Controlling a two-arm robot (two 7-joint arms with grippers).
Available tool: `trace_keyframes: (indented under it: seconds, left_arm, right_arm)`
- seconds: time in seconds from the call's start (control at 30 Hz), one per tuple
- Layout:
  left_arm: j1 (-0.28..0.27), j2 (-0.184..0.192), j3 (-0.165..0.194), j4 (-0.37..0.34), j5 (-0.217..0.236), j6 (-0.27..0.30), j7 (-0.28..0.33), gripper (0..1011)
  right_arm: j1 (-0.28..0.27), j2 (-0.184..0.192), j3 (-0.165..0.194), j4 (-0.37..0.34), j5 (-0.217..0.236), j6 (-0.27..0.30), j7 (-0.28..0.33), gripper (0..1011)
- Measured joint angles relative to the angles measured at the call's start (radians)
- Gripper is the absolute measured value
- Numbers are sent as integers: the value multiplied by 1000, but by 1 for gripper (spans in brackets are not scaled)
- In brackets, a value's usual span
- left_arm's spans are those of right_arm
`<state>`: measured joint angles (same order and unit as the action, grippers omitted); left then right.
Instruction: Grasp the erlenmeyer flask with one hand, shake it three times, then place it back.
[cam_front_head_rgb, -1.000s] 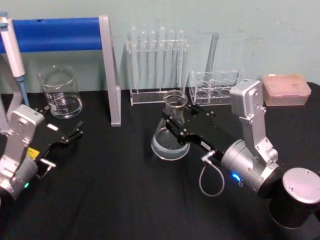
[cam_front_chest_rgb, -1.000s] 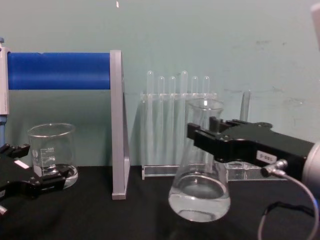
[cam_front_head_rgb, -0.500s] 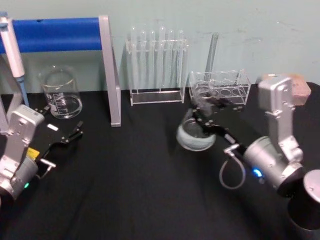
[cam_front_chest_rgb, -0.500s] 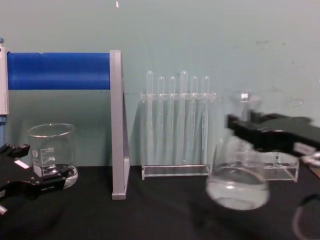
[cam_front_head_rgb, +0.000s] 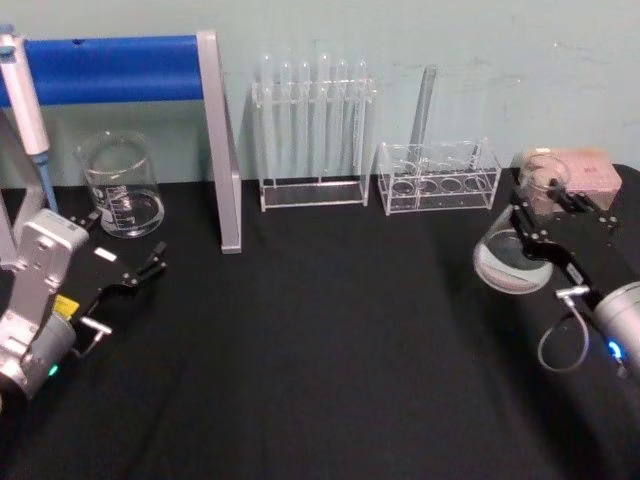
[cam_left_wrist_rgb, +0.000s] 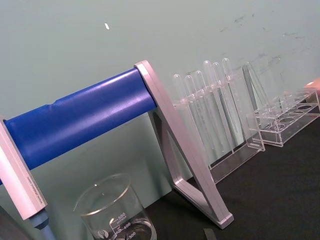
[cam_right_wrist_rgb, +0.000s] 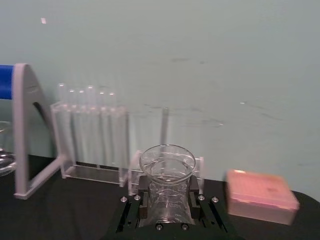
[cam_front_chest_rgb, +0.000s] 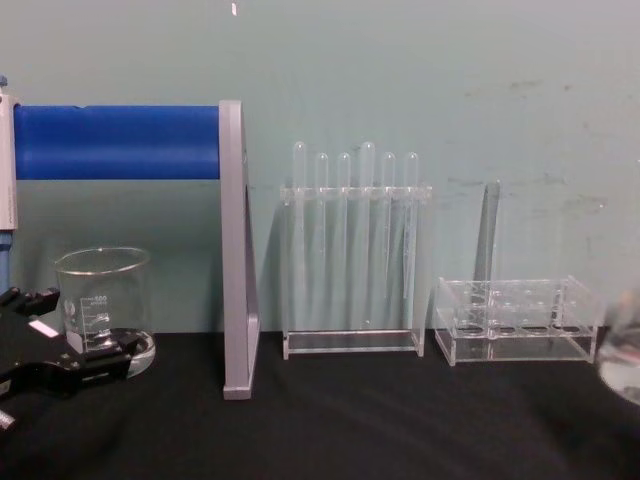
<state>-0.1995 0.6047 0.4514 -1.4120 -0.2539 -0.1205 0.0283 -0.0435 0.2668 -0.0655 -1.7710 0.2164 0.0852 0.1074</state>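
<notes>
at far right, right gripper (cam_front_head_rgb: 545, 205) clamps erlenmeyer flask (cam_front_head_rgb: 510, 262) neck, left gripper (cam_front_head_rgb: 128, 245) parted

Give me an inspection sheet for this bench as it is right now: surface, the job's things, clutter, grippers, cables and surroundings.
Surface: black table; no spill seen.
Job's things: clear glass conical erlenmeyer flask, far right of the table, tilted, gripped at its neck.
Clutter: straight-sided glass beaker; blue bar on a grey frame; tall clear rack of test tubes; low clear rack with one tube; pink box; pipette.
Grippers: right gripper shut on the flask's neck; left gripper open, parked near the beaker.
Cables: grey cable loop by the right wrist.
Surroundings: pale green wall; nothing else seen.
</notes>
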Motion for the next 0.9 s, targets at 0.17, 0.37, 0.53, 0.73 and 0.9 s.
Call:
trace_keyframes:
  seconds: [0.17,0.37,0.53,0.73,0.9]
  left_arm:
    - [0,0,0,0,0,0,0,1001]
    - [0,0,0,0,0,0,0,1001]
    - [0,0,0,0,0,0,0,1001]
    - [0,0,0,0,0,0,0,1001]
    - [0,0,0,0,0,0,0,1001]
  right_arm:
    - [-18,-8,31,-11,-12,4,-10,449]
    - [-8,-19,18,-3,-27,10,14,448]
    - [20,-27,-20,18,-34,12,55,449]
    - [71,-35,-97,55,-37,10,118,449]
    - [113,-39,-164,86,-34,4,163,449]
